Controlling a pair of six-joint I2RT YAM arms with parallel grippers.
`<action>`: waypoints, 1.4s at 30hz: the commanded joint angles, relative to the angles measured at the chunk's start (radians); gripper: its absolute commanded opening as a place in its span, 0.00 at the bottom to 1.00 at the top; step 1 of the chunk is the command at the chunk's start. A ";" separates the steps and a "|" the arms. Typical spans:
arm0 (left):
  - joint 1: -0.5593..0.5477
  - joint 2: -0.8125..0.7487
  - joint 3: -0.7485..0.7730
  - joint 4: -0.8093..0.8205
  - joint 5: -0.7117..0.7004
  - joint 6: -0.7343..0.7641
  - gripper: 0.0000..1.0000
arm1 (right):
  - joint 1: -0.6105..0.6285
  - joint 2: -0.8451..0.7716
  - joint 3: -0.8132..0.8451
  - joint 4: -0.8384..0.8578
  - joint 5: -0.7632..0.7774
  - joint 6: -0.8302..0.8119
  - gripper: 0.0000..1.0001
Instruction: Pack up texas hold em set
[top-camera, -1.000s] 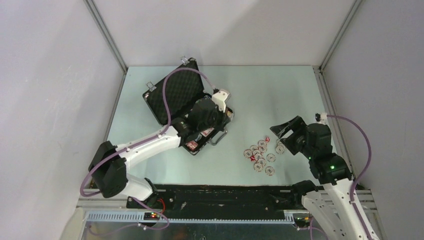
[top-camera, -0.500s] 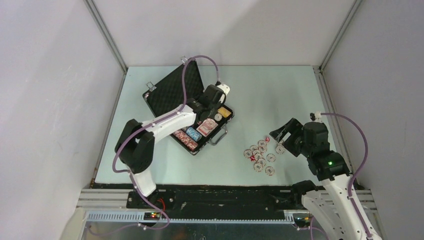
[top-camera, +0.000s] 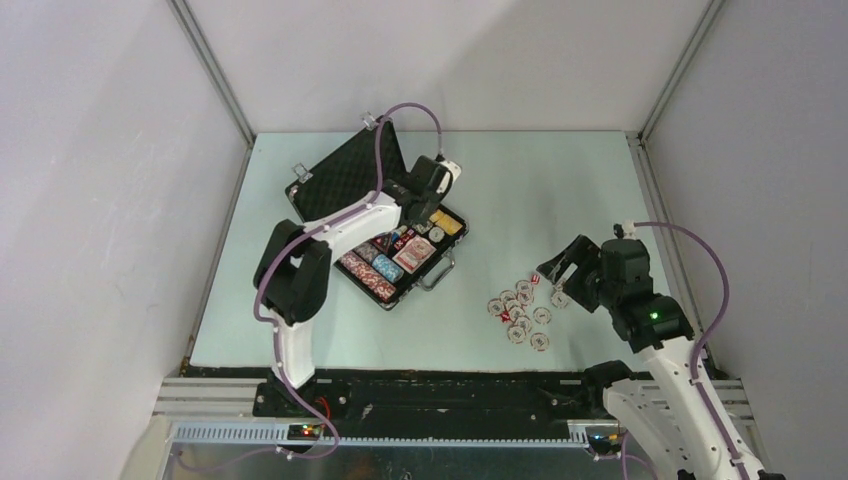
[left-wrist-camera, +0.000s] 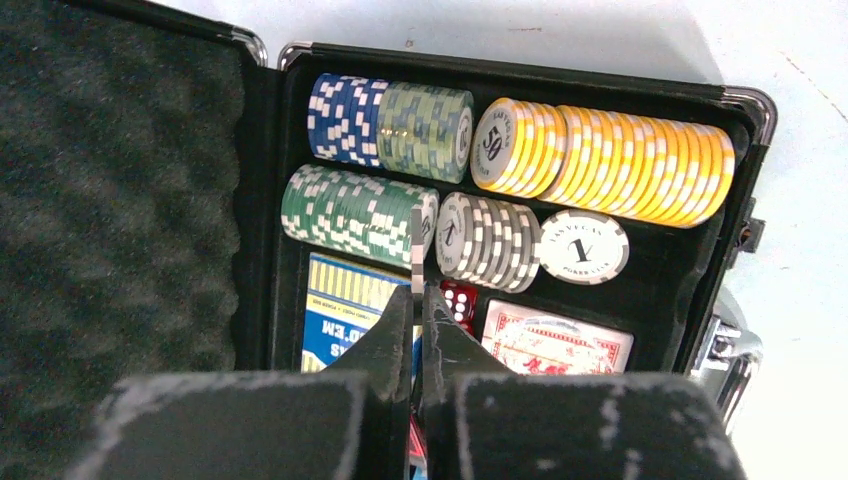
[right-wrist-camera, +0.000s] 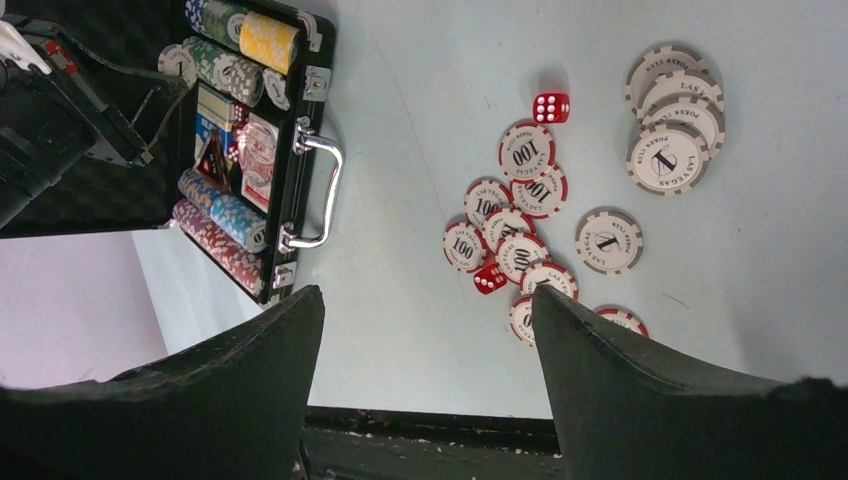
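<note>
The black case (top-camera: 322, 228) lies open at the table's far left, foam lid (left-wrist-camera: 120, 190) back. Its tray holds rows of blue, green, yellow (left-wrist-camera: 620, 150) and grey chips, two card decks (left-wrist-camera: 560, 345) and a red die (left-wrist-camera: 460, 300). My left gripper (left-wrist-camera: 420, 290) hangs over the tray, shut on a grey-white poker chip (left-wrist-camera: 417, 245) held edge-on beside the grey row. Loose chips (top-camera: 520, 310) and two red dice (right-wrist-camera: 550, 107) lie on the table at the right. My right gripper (right-wrist-camera: 428, 295) hovers open near them, holding nothing.
The case's silver handle (right-wrist-camera: 325, 195) and latches face the loose chips. A stack of grey-rimmed chips (right-wrist-camera: 670, 130) lies apart from the red-rimmed ones. Grey walls enclose the table on three sides; a black rail (top-camera: 450, 385) runs along the near edge.
My left arm has stretched out toward the far end of the case, uncovering the tray. The right gripper has shifted slightly and stays open.
</note>
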 joint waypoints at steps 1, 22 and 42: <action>0.007 0.044 0.068 -0.023 0.022 0.048 0.00 | -0.003 0.020 0.035 0.032 0.006 -0.023 0.78; 0.027 0.106 0.088 -0.083 -0.002 0.047 0.32 | -0.003 0.065 0.035 0.044 0.002 -0.026 0.78; 0.012 -0.219 -0.135 0.080 0.077 -0.099 0.55 | -0.004 0.199 0.023 -0.097 0.200 -0.109 0.99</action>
